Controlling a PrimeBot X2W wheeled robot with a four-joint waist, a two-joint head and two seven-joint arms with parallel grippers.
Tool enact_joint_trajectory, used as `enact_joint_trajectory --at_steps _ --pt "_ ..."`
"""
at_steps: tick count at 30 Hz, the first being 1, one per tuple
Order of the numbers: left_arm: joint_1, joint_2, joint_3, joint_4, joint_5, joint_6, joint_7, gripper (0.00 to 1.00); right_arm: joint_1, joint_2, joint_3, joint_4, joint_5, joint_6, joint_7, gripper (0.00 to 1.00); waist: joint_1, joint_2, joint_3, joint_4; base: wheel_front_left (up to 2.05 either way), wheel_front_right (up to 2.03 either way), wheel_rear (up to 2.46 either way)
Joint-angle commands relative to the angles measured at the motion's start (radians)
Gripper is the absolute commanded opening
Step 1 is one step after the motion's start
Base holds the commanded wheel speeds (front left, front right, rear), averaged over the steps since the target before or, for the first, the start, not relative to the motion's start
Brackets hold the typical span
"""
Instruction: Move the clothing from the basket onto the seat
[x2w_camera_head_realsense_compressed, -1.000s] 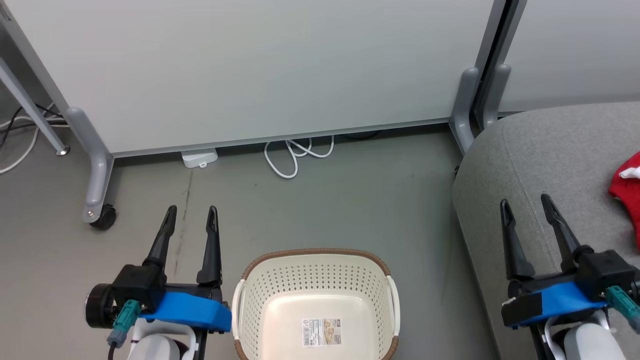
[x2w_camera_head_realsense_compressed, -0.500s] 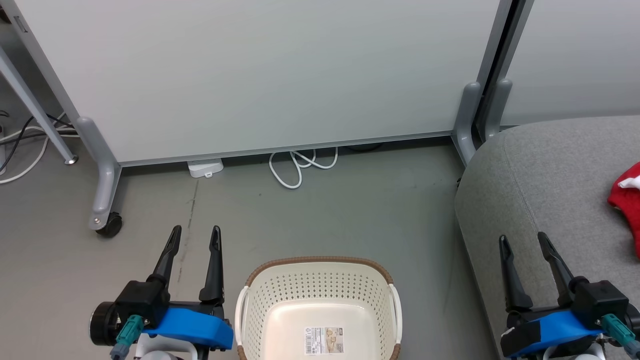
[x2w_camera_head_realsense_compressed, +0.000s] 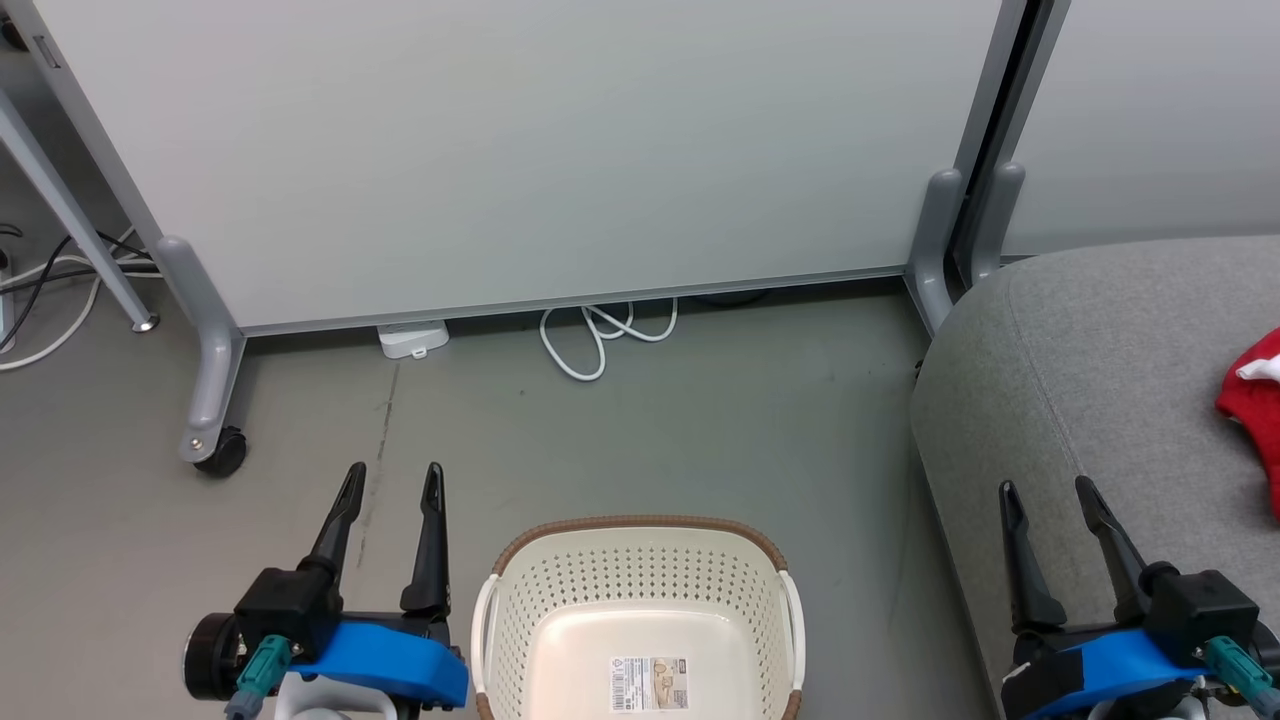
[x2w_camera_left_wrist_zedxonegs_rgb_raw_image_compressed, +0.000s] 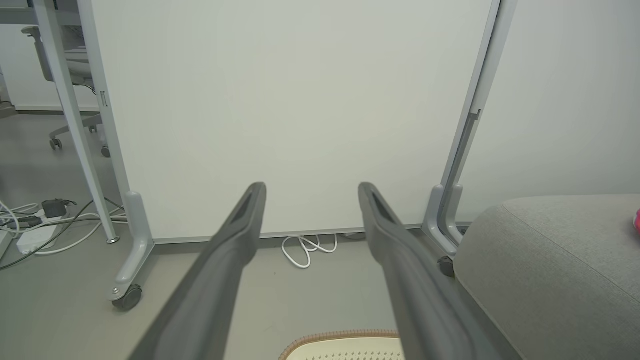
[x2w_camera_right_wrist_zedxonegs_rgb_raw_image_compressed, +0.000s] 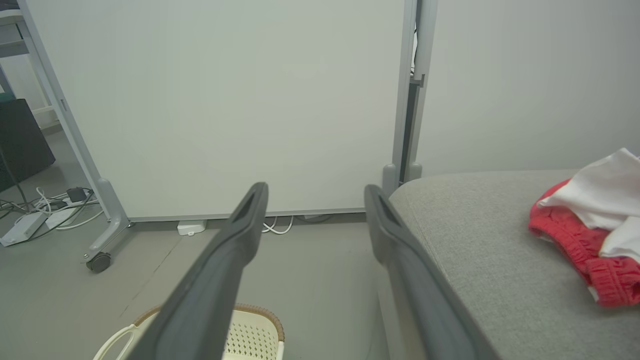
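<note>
The cream basket (x2w_camera_head_realsense_compressed: 520, 610) with a brown rim sits on the floor at the bottom centre, holding just a paper label (x2w_camera_head_realsense_compressed: 648, 683); its rim also shows in both wrist views (x2w_camera_left_wrist_zedxonegs_rgb_raw_image_compressed: 345, 337) (x2w_camera_right_wrist_zedxonegs_rgb_raw_image_compressed: 262, 312). Red and white clothing (x2w_camera_head_realsense_compressed: 1255, 400) (x2w_camera_right_wrist_zedxonegs_rgb_raw_image_compressed: 595, 240) lies on the grey seat (x2w_camera_head_realsense_compressed: 1090, 370) (x2w_camera_left_wrist_zedxonegs_rgb_raw_image_compressed: 550, 260) (x2w_camera_right_wrist_zedxonegs_rgb_raw_image_compressed: 480, 250) at the right. My left gripper (x2w_camera_head_realsense_compressed: 393, 478) (x2w_camera_left_wrist_zedxonegs_rgb_raw_image_compressed: 310, 192) stands open to the left of the basket, over bare floor. Over the seat's near corner my right gripper (x2w_camera_head_realsense_compressed: 1047, 492) (x2w_camera_right_wrist_zedxonegs_rgb_raw_image_compressed: 315, 195) is open, with nothing between its fingers.
A white partition panel (x2w_camera_head_realsense_compressed: 520, 140) on wheeled grey feet (x2w_camera_head_realsense_compressed: 205, 440) stands behind the basket. A looped white cable (x2w_camera_head_realsense_compressed: 600, 335) and a small white box (x2w_camera_head_realsense_compressed: 412, 338) lie at its base. More cables (x2w_camera_left_wrist_zedxonegs_rgb_raw_image_compressed: 35, 230) trail at the far left.
The whole head view has shifted, so the camera has moved. Both grippers stay open and keep their places beside the basket and over the seat.
</note>
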Motion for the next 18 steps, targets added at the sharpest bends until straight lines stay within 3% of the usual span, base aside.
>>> enact_joint_trajectory --at_steps 1,8,18 --pt "0.000 0.000 0.000 0.002 0.000 0.001 0.000 0.00 0.000 0.000 0.000 0.000 0.001 0.000 0.000 0.00 0.0001 0.0000 -0.001 0.000 0.00 0.00 0.00" --pt "0.039 0.000 -0.004 0.050 -0.012 0.001 0.009 0.00 0.019 0.005 -0.001 0.054 0.013 0.000 0.010 0.00 0.0001 0.0000 -0.001 0.000 0.00 0.00 0.00" --pt "0.027 0.000 0.026 0.040 -0.205 -0.001 0.060 0.00 0.005 0.004 -0.008 0.049 0.219 0.000 0.063 0.00 0.0001 0.0000 -0.001 -0.006 0.00 0.00 0.00"
